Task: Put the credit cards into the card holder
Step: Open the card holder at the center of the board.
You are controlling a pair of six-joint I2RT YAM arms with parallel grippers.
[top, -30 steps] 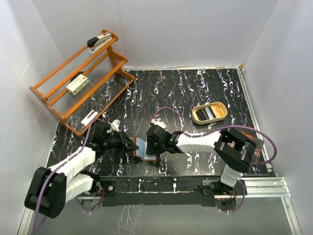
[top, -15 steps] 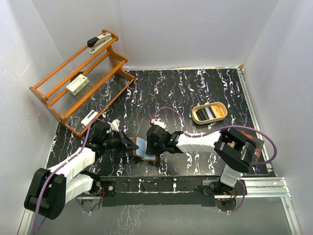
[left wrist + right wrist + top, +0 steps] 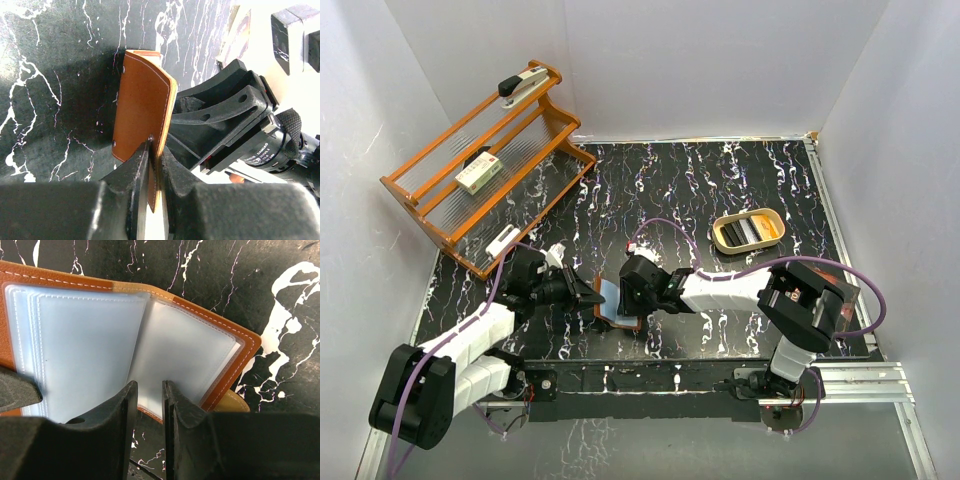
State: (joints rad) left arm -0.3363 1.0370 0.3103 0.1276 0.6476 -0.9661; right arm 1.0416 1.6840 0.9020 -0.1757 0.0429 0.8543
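White walls closed in a black, white-veined tabletop (image 3: 720,190), where an orange wooden rack (image 3: 420,214) stood at the far left with a stapler (image 3: 523,82) on its top rail and a white-and-green box (image 3: 478,174) on a lower shelf. A tan oval tray (image 3: 718,232) sat well apart at the right. The card holder (image 3: 612,305) lay at the near middle of the tabletop, between the two arms, opened out, with pale inner pockets facing up. The left end effector (image 3: 588,293) came at it from the left and was clenched on it. In the left wrist view the card holder's (image 3: 142,110) brown stitched cover stood upright off the surface, its near edge pinched between the fingers of the left end effector (image 3: 156,175). The right end effector (image 3: 632,300) hung over the card holder from the right. In the right wrist view the card holder (image 3: 185,355) showed clear sleeves inside an orange-brown border, and a pale blue sheet (image 3: 75,350) filled its left half. Whether that was a card or only a sleeve could not be told. The jaws of the right end effector (image 3: 149,410) stood a narrow slit apart at the near edge, and whether they pinched a sleeve could not be told.
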